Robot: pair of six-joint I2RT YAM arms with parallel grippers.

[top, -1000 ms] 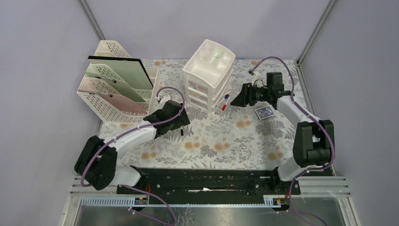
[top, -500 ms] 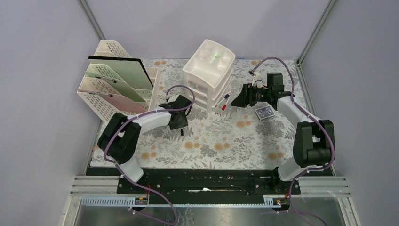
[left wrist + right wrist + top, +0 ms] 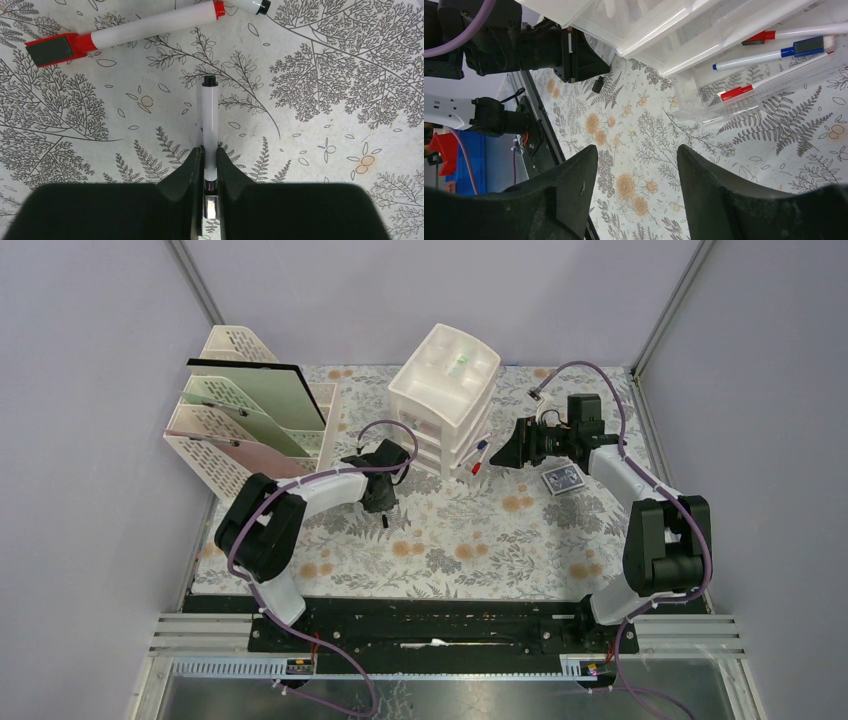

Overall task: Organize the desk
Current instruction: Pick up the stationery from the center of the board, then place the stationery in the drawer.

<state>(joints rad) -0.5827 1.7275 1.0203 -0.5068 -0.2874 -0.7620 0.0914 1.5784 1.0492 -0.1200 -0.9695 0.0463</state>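
Note:
The desk (image 3: pixel 470 540) is covered in a pale cloth with a fern and flower print. My left gripper (image 3: pixel 210 150) is shut on a white marker with a black cap (image 3: pixel 209 115), its jaws pressed against both sides of the barrel just over the cloth. From above, that left gripper (image 3: pixel 383 502) is in front of the white drawer unit (image 3: pixel 445 390). My right gripper (image 3: pixel 638 155) is open and holds nothing. It hovers at the right of the unit, next to the pulled-out bottom drawer (image 3: pixel 744 107), which holds red and blue markers (image 3: pixel 774 55).
A red-capped marker (image 3: pixel 150 22) lies on the cloth just beyond the held one, with another marker's black end (image 3: pixel 260 6) beside it. A cream file rack (image 3: pixel 250 430) with folders stands back left. A patterned card box (image 3: pixel 563 478) lies under my right arm.
My left gripper has closed from wide open onto the white marker, and the left arm's elbow has folded in toward the centre. The right arm has not moved.

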